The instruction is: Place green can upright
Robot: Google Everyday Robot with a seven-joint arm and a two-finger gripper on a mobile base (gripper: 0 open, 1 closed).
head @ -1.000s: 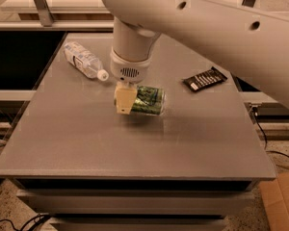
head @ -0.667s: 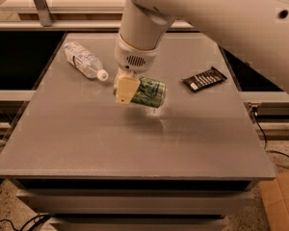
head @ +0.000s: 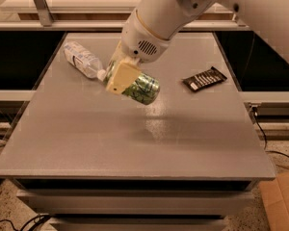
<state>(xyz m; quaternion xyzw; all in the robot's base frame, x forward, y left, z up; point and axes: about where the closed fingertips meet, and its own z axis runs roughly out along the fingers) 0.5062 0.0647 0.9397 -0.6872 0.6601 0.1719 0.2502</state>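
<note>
One blocky cream hand (head: 126,82) pinches the glossy cylindrical green can (head: 146,88), tilted above the matte grey table (head: 135,148).

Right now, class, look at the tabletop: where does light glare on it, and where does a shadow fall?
Camera view: a pale sheen lies on the table just below the green can, which the gripper holds tilted above the surface; a soft dark band spreads rightward from that sheen.
</note>
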